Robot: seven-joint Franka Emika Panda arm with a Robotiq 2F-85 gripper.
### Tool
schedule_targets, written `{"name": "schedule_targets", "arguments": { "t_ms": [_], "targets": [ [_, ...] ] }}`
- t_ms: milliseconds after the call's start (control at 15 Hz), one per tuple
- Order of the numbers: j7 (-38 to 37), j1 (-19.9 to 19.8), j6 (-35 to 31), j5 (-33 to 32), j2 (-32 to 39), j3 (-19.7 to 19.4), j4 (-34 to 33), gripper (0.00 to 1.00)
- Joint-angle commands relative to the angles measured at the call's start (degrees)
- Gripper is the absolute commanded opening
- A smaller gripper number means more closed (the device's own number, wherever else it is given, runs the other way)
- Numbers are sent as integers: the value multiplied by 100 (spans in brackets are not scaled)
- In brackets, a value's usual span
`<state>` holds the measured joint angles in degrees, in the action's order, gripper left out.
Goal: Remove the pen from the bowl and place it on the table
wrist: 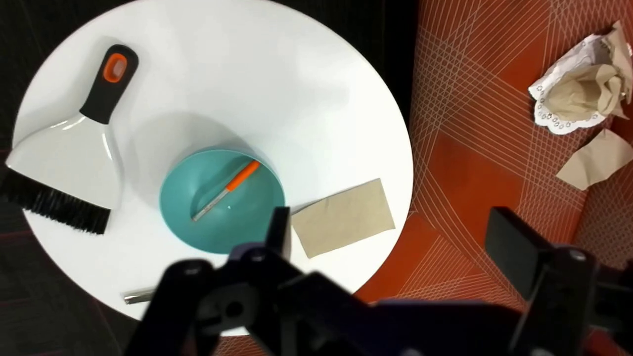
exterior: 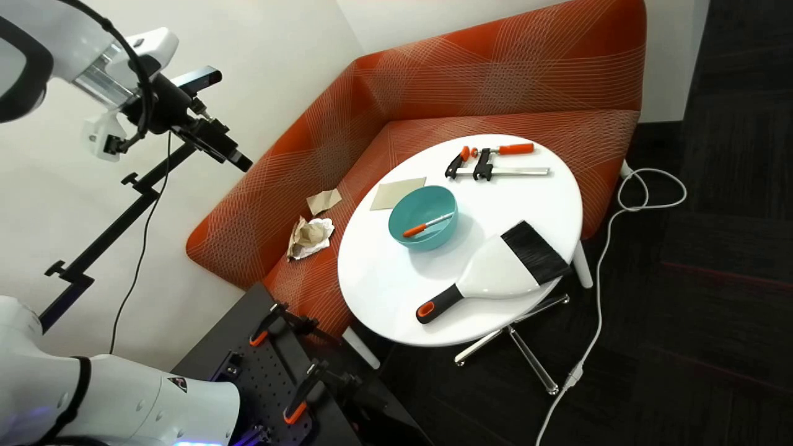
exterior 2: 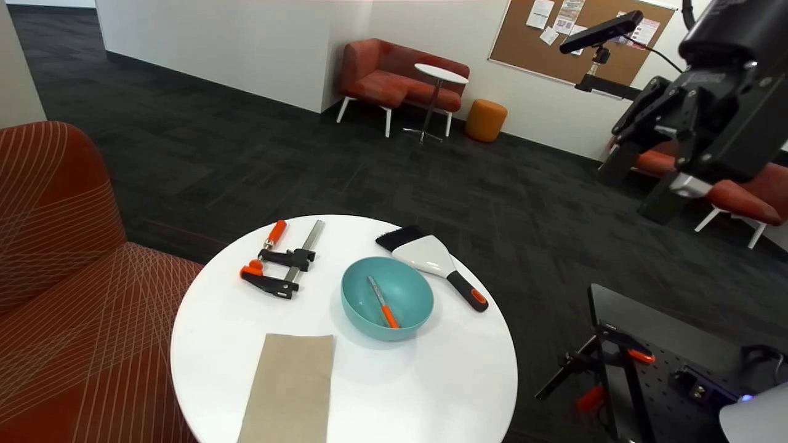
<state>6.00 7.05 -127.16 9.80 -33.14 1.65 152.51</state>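
Note:
The pen, with an orange-red end and a silvery end, lies slanted inside the bowl in both exterior views (exterior: pixel 427 225) (exterior 2: pixel 383 303) and in the wrist view (wrist: pixel 231 186). The teal bowl (exterior: pixel 433 243) (exterior 2: pixel 411 289) (wrist: pixel 232 235) stands upright on the round white table (exterior: pixel 384 291) (exterior 2: pixel 425 394) (wrist: pixel 296 89). My gripper (exterior: pixel 241 160) is high above and away from the table. Its fingers are wide apart with nothing between them in the wrist view (wrist: pixel 390 216). It also shows blurred in an exterior view (exterior 2: pixel 637 184).
A dustpan-shaped brush (exterior: pixel 502 266) (wrist: pixel 74 163) lies beside the bowl. A clamp with red handle (exterior: pixel 482 166) (exterior 2: pixel 300 258) lies near the table's edge. Brown paper (exterior 2: pixel 292 387) (wrist: pixel 343 217) lies near the bowl. An orange-red bench (exterior: pixel 514 80) curves round the table, with crumpled paper (exterior: pixel 310 238) on it.

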Motion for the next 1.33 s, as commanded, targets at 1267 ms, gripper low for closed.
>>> {"name": "schedule_targets", "arguments": {
  "t_ms": [1267],
  "targets": [
    [-1897,-630,-2660,-195,6074,-439,-3097,100]
  ]
}}
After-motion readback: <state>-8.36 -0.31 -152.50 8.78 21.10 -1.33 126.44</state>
